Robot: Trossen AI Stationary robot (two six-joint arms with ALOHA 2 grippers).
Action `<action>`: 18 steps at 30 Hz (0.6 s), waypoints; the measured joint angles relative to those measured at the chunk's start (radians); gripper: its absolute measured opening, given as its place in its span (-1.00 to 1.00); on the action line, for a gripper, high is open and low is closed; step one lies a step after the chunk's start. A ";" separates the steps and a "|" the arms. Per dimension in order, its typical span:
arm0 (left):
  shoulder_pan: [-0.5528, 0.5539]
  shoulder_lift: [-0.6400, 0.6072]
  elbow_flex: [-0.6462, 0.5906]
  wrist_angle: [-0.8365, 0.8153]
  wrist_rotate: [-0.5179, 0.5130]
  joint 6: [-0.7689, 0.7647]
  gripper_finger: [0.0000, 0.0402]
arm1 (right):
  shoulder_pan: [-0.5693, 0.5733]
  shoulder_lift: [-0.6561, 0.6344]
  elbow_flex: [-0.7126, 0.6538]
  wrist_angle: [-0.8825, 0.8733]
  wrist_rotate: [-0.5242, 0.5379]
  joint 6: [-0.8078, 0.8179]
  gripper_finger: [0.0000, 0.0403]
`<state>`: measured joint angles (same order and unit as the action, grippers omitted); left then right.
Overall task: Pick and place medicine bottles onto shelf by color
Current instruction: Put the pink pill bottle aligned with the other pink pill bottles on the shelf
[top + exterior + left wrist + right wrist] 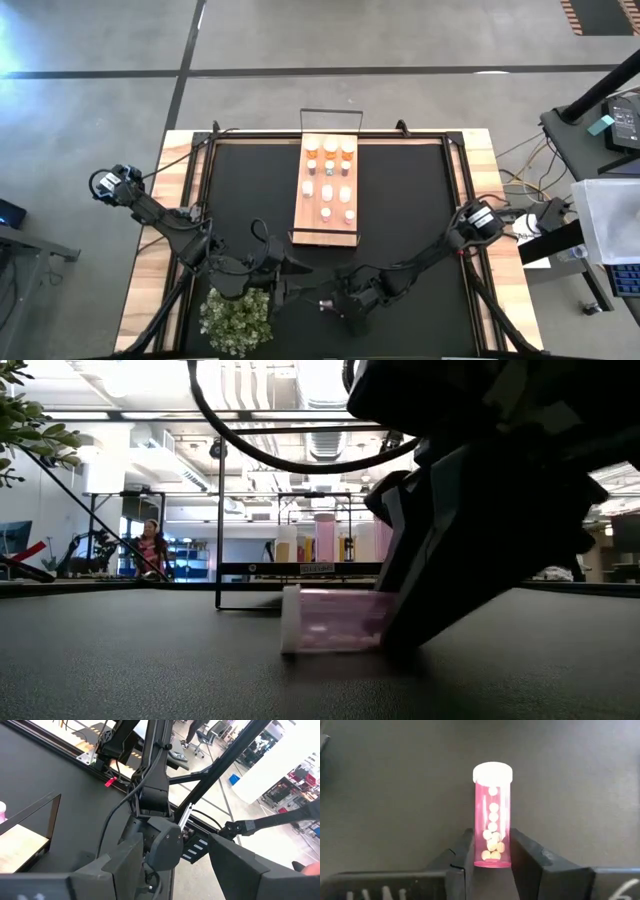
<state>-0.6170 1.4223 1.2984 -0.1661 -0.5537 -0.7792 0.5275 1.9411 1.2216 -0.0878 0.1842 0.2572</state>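
The right pincer (491, 857) is down at the near edge of the black mat (420, 220), pressed onto a pink pill bottle (492, 815) that lies on its side there. Its two dark fingers (462, 855) pinch the base end of the bottle, the white cap pointing away from the wrist, and small pale pills show through the pink wall. From counter height, the same bottle (330, 622) rests flat on the mat, cap end clear of the fingers.

The left pincer (285, 268) hangs just beside it, near the bushy green plant (237, 318), its fingers spread with nothing between them.

The wooden shelf (328, 225) sits lengthwise in the middle of the mat, well apart from the held bottle. Rows of small bottles stand on it: orange ones (329, 150) at the far end, pale ones (327, 195) nearer. Far back in the room a person (152, 547) is visible.
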 joint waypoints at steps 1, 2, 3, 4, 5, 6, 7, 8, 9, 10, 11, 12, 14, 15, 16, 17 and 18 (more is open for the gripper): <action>0.000 0.000 0.000 0.000 0.000 0.000 0.03 | 0.000 -0.008 -0.001 -0.009 0.001 0.010 -0.58; 0.000 0.000 0.000 0.000 0.000 0.000 0.03 | 0.000 -0.021 -0.001 -0.021 0.001 0.013 -0.58; 0.000 0.000 0.000 0.000 0.000 0.000 0.03 | -0.001 -0.038 -0.001 -0.038 0.001 0.014 -0.56; 0.000 0.000 0.000 0.000 0.000 0.000 0.03 | -0.001 -0.060 -0.001 -0.056 0.001 0.015 -0.54; 0.000 0.000 0.000 0.001 0.000 0.002 0.03 | -0.003 -0.082 -0.001 -0.069 0.002 0.015 -0.52; 0.000 0.000 0.000 0.000 0.000 0.007 0.03 | -0.003 -0.107 0.000 -0.090 0.002 0.016 -0.50; 0.000 0.000 0.000 0.000 0.000 0.009 0.03 | -0.003 -0.134 0.000 -0.113 0.003 0.019 -0.48; 0.000 0.000 0.000 0.000 0.000 0.009 0.03 | -0.004 -0.159 0.000 -0.129 0.004 0.024 -0.47; 0.000 0.000 0.000 0.001 0.000 0.009 0.03 | -0.005 -0.188 0.000 -0.145 0.004 0.029 -0.47; 0.001 0.000 0.000 0.000 0.000 0.008 0.03 | -0.005 -0.216 0.000 -0.164 0.007 0.032 -0.47; 0.002 0.000 0.000 0.000 0.000 0.006 0.03 | -0.005 -0.245 0.000 -0.179 0.018 0.036 -0.47; 0.003 0.000 0.000 0.002 0.000 0.006 0.03 | -0.004 -0.277 0.000 -0.193 0.028 0.040 -0.48; 0.007 0.000 -0.001 0.012 0.000 0.007 0.03 | -0.005 -0.343 0.000 -0.224 0.034 0.047 -0.50; 0.009 0.000 -0.001 0.021 0.000 0.007 0.03 | -0.005 -0.374 0.000 -0.236 0.034 0.049 -0.51; 0.011 0.000 -0.001 0.034 -0.001 0.010 0.03 | -0.005 -0.406 0.000 -0.241 0.035 0.049 -0.52; 0.015 0.000 -0.001 0.048 -0.002 0.010 0.03 | -0.005 -0.439 0.000 -0.248 0.037 0.048 -0.53; 0.021 0.000 -0.001 0.061 -0.001 0.009 0.03 | -0.005 -0.471 0.000 -0.257 0.043 0.047 -0.53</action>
<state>-0.5957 1.4223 1.2972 -0.1053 -0.5549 -0.7700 0.5228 1.4704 1.2217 -0.3450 0.2269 0.3046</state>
